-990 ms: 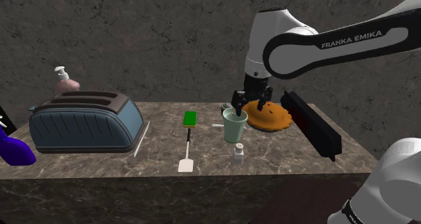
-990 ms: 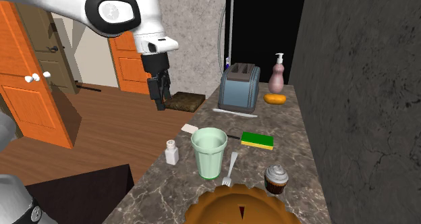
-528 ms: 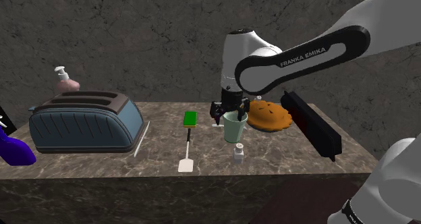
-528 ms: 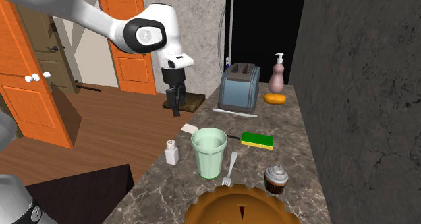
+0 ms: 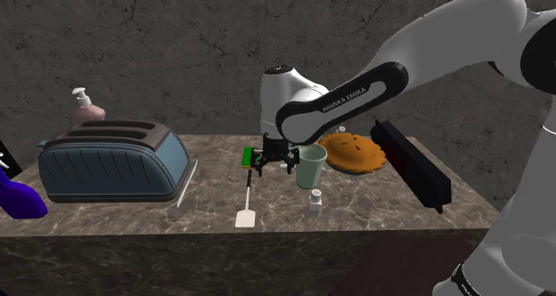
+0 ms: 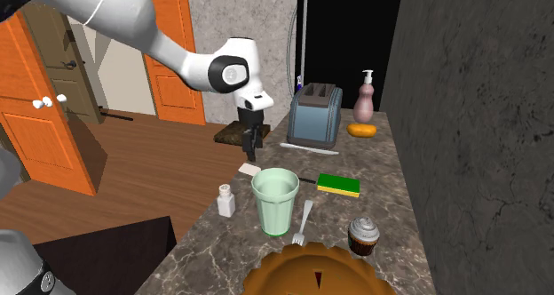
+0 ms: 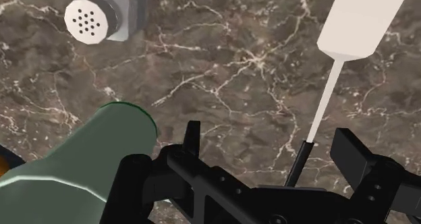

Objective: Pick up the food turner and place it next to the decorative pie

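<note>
Your gripper (image 7: 270, 145) hangs open over the food turner (image 5: 246, 216), which lies flat at the shoulder view's lower centre. It looks light, stiff and thin. Take its dark handle (image 7: 297, 163), probably less slippery.

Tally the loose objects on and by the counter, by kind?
Utensils (food turner, fork, knife-like utensil): 3
Vessels (green cup, shaker, soap dispenser): 3
Food-like (pie, cupcake, orange lump): 3
Toaster: 1
Green sponge: 1
Unidentified (long black block, purple shape): 2
Total: 13
</note>
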